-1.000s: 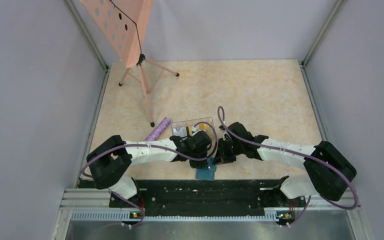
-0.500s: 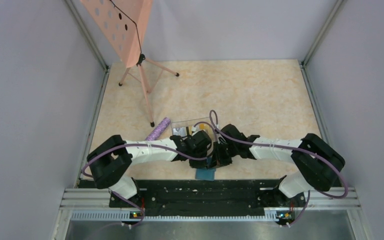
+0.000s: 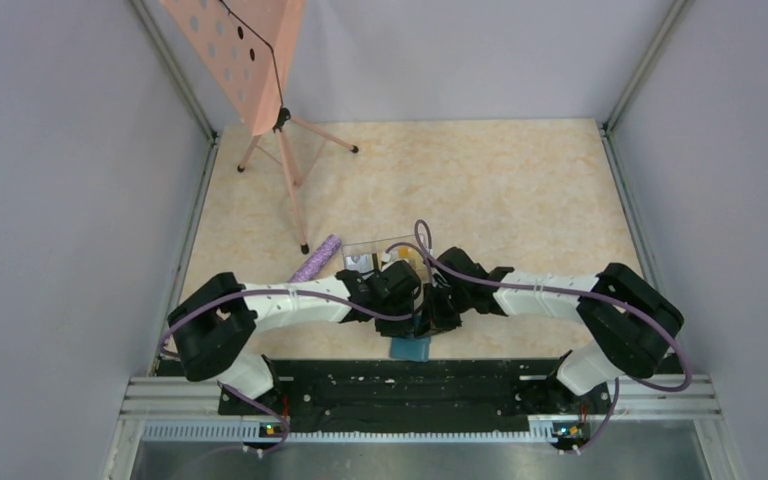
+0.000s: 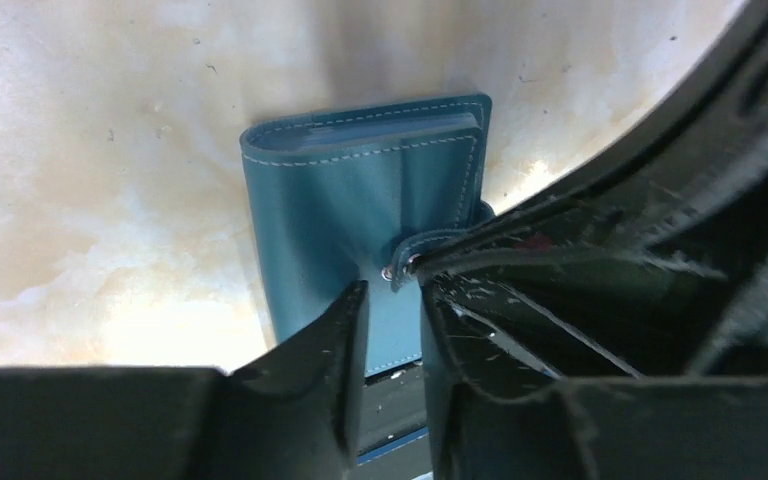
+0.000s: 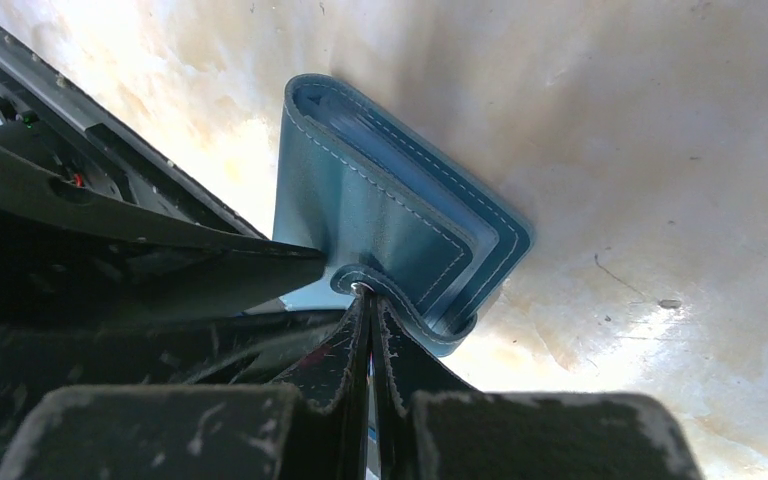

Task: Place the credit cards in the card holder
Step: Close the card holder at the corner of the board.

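Observation:
The teal card holder (image 3: 410, 349) lies folded shut on the table by the front rail, and shows in the left wrist view (image 4: 350, 190) and in the right wrist view (image 5: 380, 210). Its snap tab (image 5: 415, 305) wraps over the edge. My right gripper (image 5: 370, 300) is shut, its tips pressed against the tab's snap. My left gripper (image 4: 392, 300) hovers right over the holder, jaws a narrow gap apart with nothing between them. In the top view both grippers, left (image 3: 412, 320) and right (image 3: 431, 320), meet above the holder. Credit cards (image 3: 363, 263) lie in a clear tray behind, partly hidden by the arms.
The clear tray (image 3: 355, 247) sits just behind the grippers. A purple roll (image 3: 317, 258) lies to its left. A pink music stand (image 3: 250, 60) on a tripod fills the back left. The black base rail (image 3: 400, 385) runs right in front of the holder.
The right arm has shifted left toward the holder. My left gripper's jaws have parted slightly from shut. The holder has stayed put.

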Controlling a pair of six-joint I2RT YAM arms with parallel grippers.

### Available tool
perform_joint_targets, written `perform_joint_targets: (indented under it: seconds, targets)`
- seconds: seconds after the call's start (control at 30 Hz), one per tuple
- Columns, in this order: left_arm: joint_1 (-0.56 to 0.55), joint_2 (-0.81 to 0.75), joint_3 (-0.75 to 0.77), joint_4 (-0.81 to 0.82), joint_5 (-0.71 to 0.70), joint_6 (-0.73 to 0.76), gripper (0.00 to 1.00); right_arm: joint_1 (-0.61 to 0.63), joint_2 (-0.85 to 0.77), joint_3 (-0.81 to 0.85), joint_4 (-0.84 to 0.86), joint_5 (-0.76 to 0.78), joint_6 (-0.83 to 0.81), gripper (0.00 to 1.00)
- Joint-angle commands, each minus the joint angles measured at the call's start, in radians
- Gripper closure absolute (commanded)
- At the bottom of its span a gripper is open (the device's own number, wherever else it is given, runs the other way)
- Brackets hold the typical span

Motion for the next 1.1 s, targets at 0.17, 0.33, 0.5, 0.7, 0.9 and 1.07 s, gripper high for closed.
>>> perform_joint_targets:
  seconds: [0.17,0.33,0.5,0.7,0.9,1.07]
  targets:
    - [0.032,-0.184,-0.075,0.046,-0.074,-0.005,0.77,0.042,0.041,-0.017,-0.023,0.1,-0.006,1.0]
    - [0.043,-0.153,-0.103,0.074,-0.02,-0.003,0.84,0.042,0.041,-0.013,-0.022,0.098,-0.005,1.0]
    - [0.043,-0.107,-0.093,0.102,0.013,0.0,0.78,0.042,0.044,-0.014,-0.029,0.101,-0.004,1.0]
    - [0.041,-0.059,-0.066,0.099,0.023,0.013,0.77,0.041,0.049,-0.011,-0.045,0.108,-0.004,1.0]
    - [0.04,-0.01,-0.051,0.082,0.029,0.022,0.91,0.043,0.068,0.001,-0.065,0.113,-0.007,1.0]
    - [0.038,-0.021,-0.051,0.094,0.045,0.029,1.0,0.043,0.049,0.016,-0.078,0.115,-0.01,1.0]
